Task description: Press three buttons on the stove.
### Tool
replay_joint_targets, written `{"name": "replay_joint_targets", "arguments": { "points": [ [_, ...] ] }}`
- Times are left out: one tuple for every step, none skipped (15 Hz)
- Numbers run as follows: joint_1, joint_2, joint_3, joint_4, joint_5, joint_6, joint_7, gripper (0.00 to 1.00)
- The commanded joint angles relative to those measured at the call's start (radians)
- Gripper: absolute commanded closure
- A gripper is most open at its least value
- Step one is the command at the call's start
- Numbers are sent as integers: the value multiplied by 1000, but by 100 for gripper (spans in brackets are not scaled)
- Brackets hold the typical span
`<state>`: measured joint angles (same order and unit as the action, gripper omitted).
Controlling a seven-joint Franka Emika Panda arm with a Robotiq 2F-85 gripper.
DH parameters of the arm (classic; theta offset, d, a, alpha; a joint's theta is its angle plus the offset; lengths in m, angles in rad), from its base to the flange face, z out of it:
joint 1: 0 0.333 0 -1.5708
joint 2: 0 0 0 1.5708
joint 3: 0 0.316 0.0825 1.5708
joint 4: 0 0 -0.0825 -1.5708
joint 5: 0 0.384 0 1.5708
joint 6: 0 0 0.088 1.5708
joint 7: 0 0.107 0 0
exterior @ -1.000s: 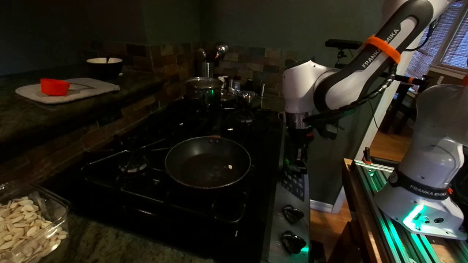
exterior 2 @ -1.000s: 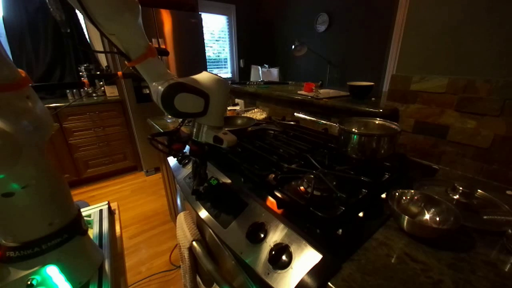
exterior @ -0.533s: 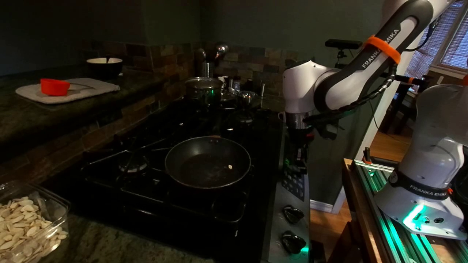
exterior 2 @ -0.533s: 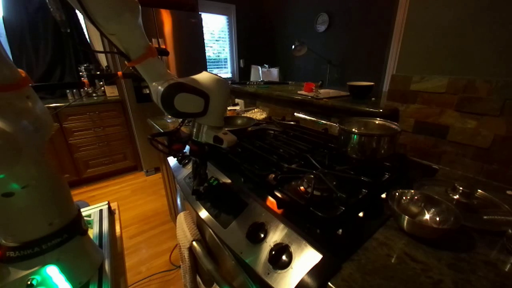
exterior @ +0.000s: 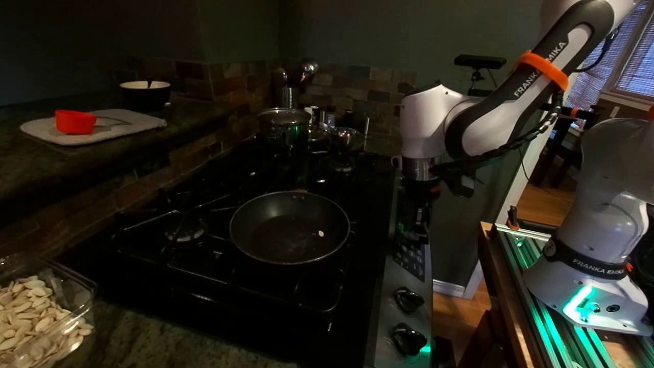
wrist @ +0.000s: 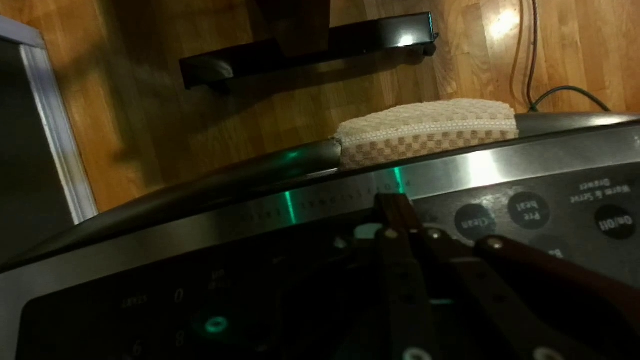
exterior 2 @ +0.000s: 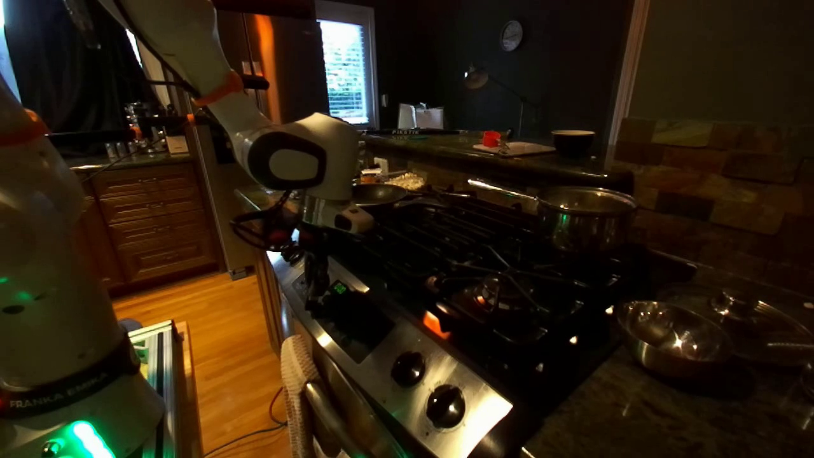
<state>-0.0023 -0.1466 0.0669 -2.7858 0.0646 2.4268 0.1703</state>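
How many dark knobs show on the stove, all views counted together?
4 on the stove: at the end nearer the frying pan, a first knob and second knob; at the opposite end, a third knob and fourth knob. The arm may hide more.

The stove shows smooth, shiny metal around glossy knobs; its buttons look matt. Lower right in an exterior view, the bowl is polished metal. The towel is rough woven cloth, the floor glossy wood.
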Motion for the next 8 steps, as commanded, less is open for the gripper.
{"name": "replay_joint_targets", "arguments": {
  "points": [
    [25,69,5,-2,15,165,14,100],
    [23,66,0,3,20,88,7,100],
    [10,55,6,3,-36,40,38,100],
    [12,40,5,3,-41,-1,34,100],
    [14,16,5,6,-46,-40,32,100],
    [16,2,2,11,-37,-63,19,100],
    [21,-23,1,16,-31,-102,5,100],
    [22,-41,4,20,-41,-138,10,100]
  ]
}}
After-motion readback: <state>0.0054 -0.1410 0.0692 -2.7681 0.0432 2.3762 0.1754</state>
